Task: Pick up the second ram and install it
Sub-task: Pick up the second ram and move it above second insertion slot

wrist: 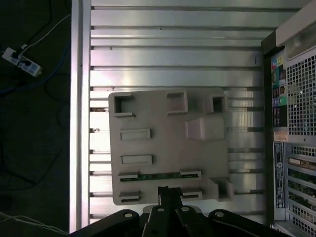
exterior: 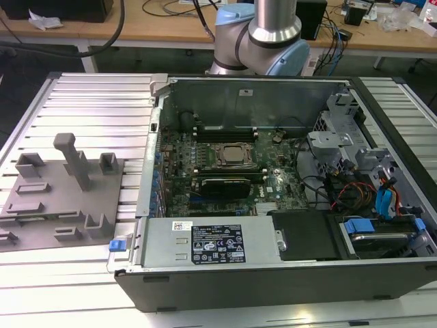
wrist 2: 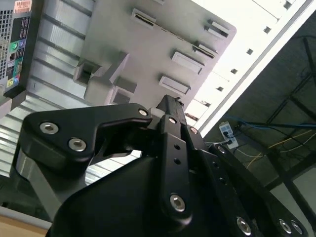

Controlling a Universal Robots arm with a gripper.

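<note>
This looks like a robot lab. An open computer case (exterior: 259, 283) lies on a ribbed metal surface (exterior: 89, 102), a robot arm (exterior: 273, 27) stands at its far edge, and wooden benches (exterior: 164, 29) hold tangled cables (exterior: 334, 48). A power strip (wrist: 20, 61) lies on the floor (wrist: 34, 148).

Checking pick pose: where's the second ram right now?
In the first wrist view the second ram sits between two holders on the grey fixture plate, near the gripper; the plate lies on the slatted table beside the computer case.
</note>
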